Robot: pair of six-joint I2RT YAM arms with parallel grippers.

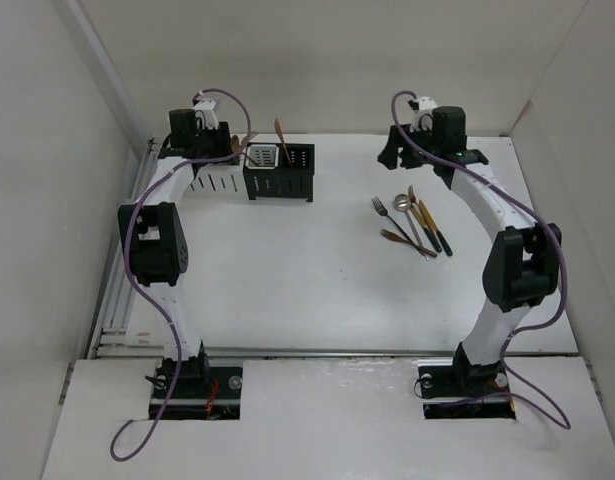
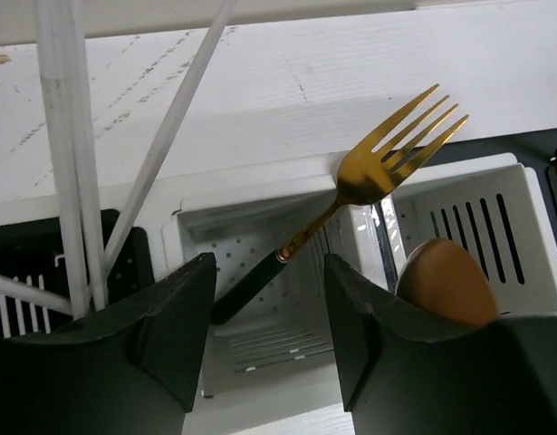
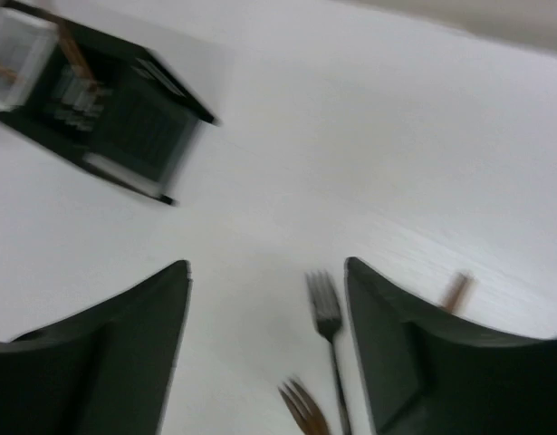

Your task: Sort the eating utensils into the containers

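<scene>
Left gripper [image 2: 269, 272]: the jaws stand part-way apart, far wider than any handle, and clamp nothing. The gripper hangs directly over the row of caddies [image 1: 287, 185] at the far left of the table [image 1: 307, 300].

From the left wrist, a gold fork [image 2: 391, 149] with a dark handle leans inside a white caddy [image 2: 251, 362]. Its tines point up and stand clear of the rim, and the handle runs down through the gap between the fingers [image 2: 169, 335]. Whether its lower end touches either finger cannot be determined.

At the left edge of that view, white chopsticks [image 2: 70, 181] stand in a black caddy [image 2: 24, 272]. On the right is a second white caddy [image 2: 504, 236]. The bowl of a copper spoon [image 2: 446, 281] shows in front of it, just above the other finger. Which compartment holds the spoon cannot be determined.

Loose utensils [image 1: 412, 225]: forks, a spoon and dark-handled pieces lie flat in a close cluster on the table right of centre, well apart from the caddies.

Right gripper [image 3: 266, 267]: the jaws are spread wide and hold nothing. It hangs above the table near the far end of the cluster. The right wrist view is blurred. A silver fork [image 3: 328, 317] lies on the surface below the gap, with copper fork tines [image 3: 301, 403] beside it.
</scene>
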